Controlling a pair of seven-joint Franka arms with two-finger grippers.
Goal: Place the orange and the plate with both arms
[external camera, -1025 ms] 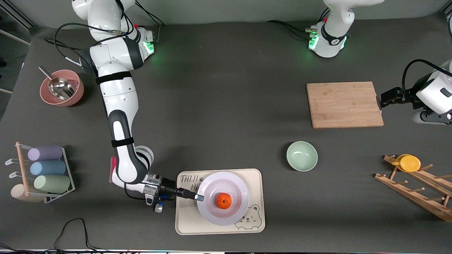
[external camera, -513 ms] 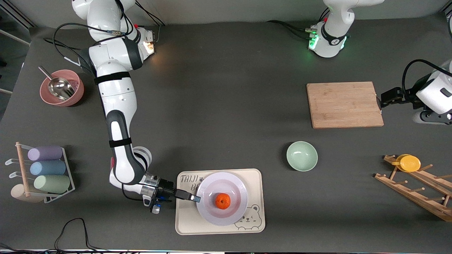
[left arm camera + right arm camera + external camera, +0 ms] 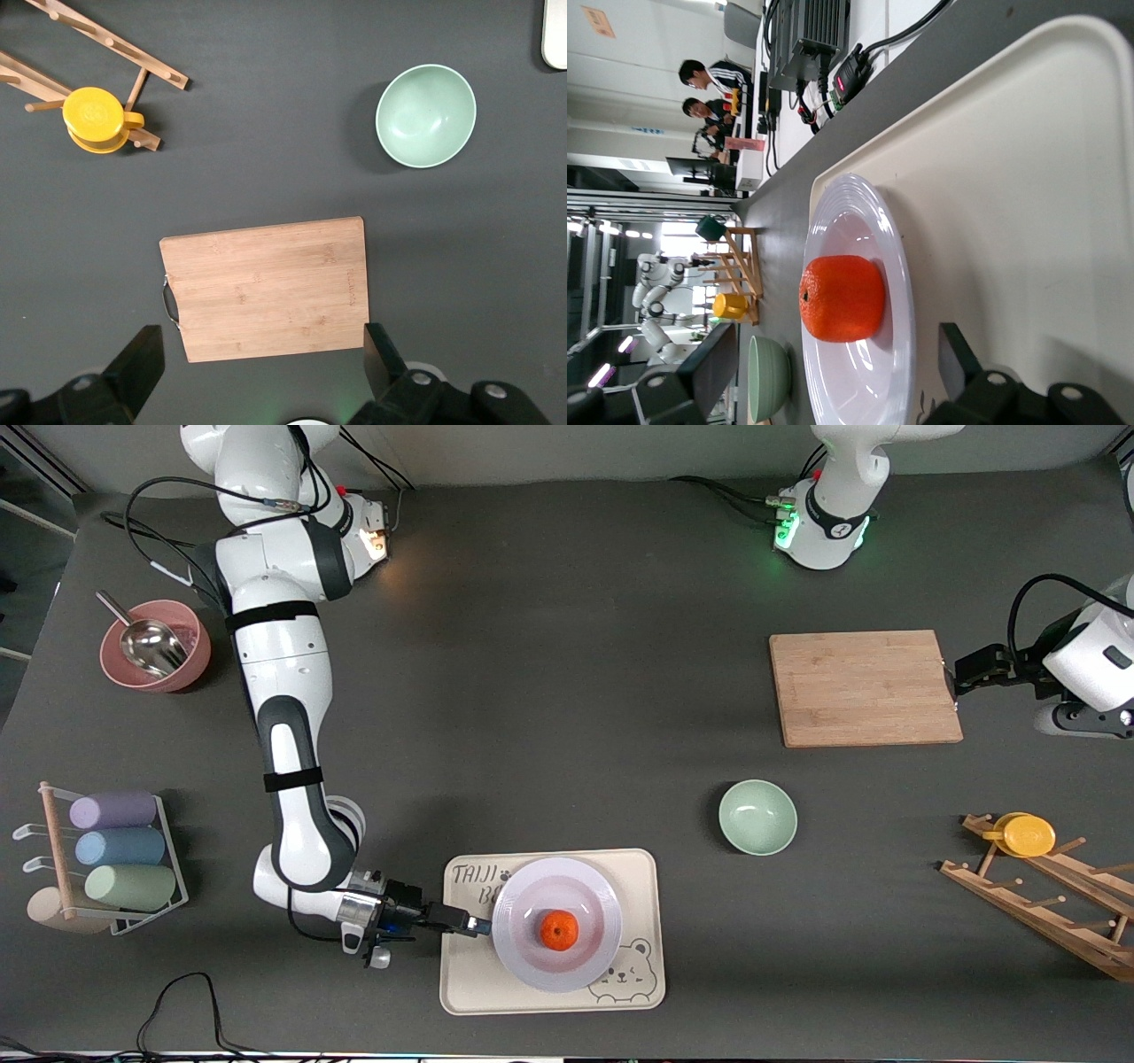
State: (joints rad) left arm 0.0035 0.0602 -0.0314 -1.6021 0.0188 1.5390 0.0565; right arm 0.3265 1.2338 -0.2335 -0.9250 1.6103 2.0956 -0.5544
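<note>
The orange (image 3: 560, 930) is sitting in the plate (image 3: 524, 957) on the tray (image 3: 638, 868). The right hand (image 3: 476, 926) is hovering over the tray just beside the plate, fingers spread, holding nothing. The left hand (image 3: 955, 682) is waiting wide open and empty beside the cutting board (image 3: 864, 687).

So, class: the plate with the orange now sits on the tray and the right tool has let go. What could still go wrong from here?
1. The open right tool sits level with the rim of the glossy white plate; a careless retreat might nudge it.
2. The small round orange lies loose on the plate, so a knock could roll it off.
3. The plate sits inside the edges of the cream bear tray and might slide.
</note>
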